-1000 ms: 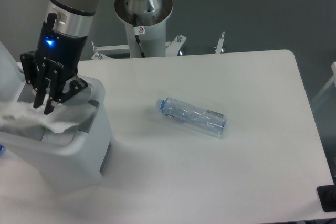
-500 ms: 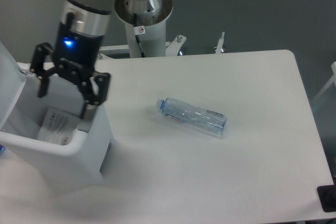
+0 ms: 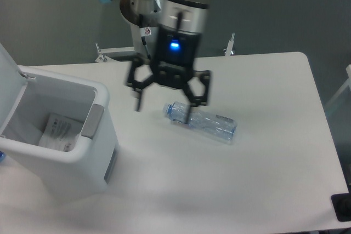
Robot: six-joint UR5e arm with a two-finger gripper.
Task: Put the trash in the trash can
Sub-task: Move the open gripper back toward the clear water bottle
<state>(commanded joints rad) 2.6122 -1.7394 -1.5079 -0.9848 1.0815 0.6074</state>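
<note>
Trash sits in two places on this table. At the far left stands the trash can (image 3: pixel 66 152), a boxy white bin with rounded corners and a grey panel (image 3: pixel 91 120) on the side facing the middle of the table. Its hinged lid (image 3: pixel 8 75) is swung up and back at the left edge of the view, so the inside is open to the camera. The wrapper (image 3: pixel 59 131), white with small dark print, lies inside the bin, low against the near wall.

Moving right, the gripper (image 3: pixel 163 111) hangs above the table's middle, its black body marked by a glowing blue light (image 3: pixel 174 45). Its two fingers point down and are spread wide apart with nothing between them. The picture of the fingers is somewhat blurred. One finger (image 3: pixel 137 100) comes down over bare tabletop to the left of the bottle; the other finger (image 3: pixel 190 114) overlaps the bottle's cap end as the camera sees it, though whether it touches the plastic cannot be told.

The bottle (image 3: pixel 205 123) lies on its side on the table (image 3: pixel 263 168), just right of centre, crushed and clear, with its bluish cap (image 3: pixel 168 109) pointing left toward the gripper and its base toward the lower right. Only the cap end lies in the gap between the jaws; most of its body stretches out to the right of them. It is well apart from the bin.

Behind the gripper, the arm's round base (image 3: pixel 143 23) is mounted at the table's far edge.
</note>
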